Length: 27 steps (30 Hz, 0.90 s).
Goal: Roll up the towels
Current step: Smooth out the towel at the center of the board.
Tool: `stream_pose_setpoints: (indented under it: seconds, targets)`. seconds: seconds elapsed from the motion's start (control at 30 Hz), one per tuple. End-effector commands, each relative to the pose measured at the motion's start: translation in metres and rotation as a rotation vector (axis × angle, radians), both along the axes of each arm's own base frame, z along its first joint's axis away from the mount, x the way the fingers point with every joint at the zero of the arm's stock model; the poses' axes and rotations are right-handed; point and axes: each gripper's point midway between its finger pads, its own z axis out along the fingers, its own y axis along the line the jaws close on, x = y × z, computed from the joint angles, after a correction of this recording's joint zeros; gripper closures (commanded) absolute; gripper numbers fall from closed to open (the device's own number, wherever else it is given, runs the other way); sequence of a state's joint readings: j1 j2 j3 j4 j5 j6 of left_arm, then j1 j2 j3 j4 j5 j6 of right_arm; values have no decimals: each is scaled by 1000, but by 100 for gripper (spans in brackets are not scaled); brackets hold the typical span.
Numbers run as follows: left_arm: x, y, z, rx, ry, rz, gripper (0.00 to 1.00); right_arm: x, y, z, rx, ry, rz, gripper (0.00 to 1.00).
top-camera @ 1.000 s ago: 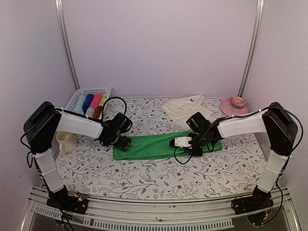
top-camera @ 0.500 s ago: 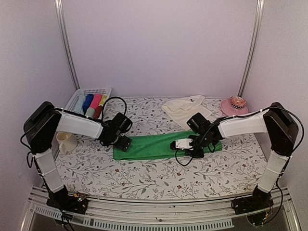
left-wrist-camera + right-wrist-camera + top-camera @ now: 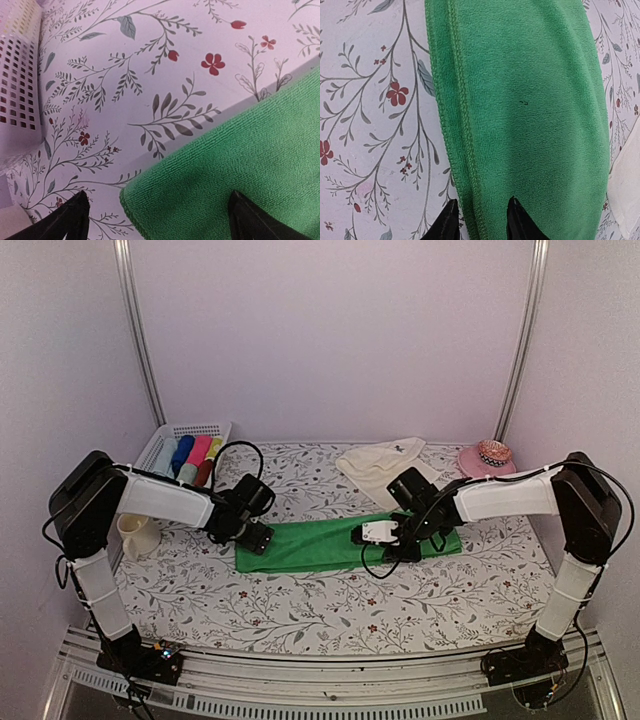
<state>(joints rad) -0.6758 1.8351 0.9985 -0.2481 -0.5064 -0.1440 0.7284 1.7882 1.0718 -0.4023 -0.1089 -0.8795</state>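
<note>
No legible text, label, brand, number or sign appears in any view. The cream-white soft cloth towel (image 3: 378, 468), at 1 o'clock on the floral-printed desk (image 3: 300, 612), bears a small dark mark (image 3: 400, 448), too small to read.

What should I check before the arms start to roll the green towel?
1. Green towel lies flat as a long strip: ok.
2. Left fingers open over its corner: ok.
3. Right fingers slightly apart over one edge: ok.
4. Right fingers touching the cloth or not: cannot tell.
5. White towel apart from the green one: cannot tell.
</note>
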Motion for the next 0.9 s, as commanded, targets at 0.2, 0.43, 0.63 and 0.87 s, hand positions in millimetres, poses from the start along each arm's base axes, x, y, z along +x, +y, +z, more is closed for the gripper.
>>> stream_pose_setpoints:
  seconds: [0.2,0.43,0.63,0.87]
  targets:
    - [-15,15,-29,65,91,4,3,8,11,0,21,-18,-12,73]
    - [-15,14,-30,65,93,4,3,11,13,-6,20,-21,-24,78]
    - [-15,15,-30,65,94,3,3,14,12,-8,17,-27,-35,80]
    - [-15,15,-31,66,94,3,3,14,12,-11,13,-22,-36,78]
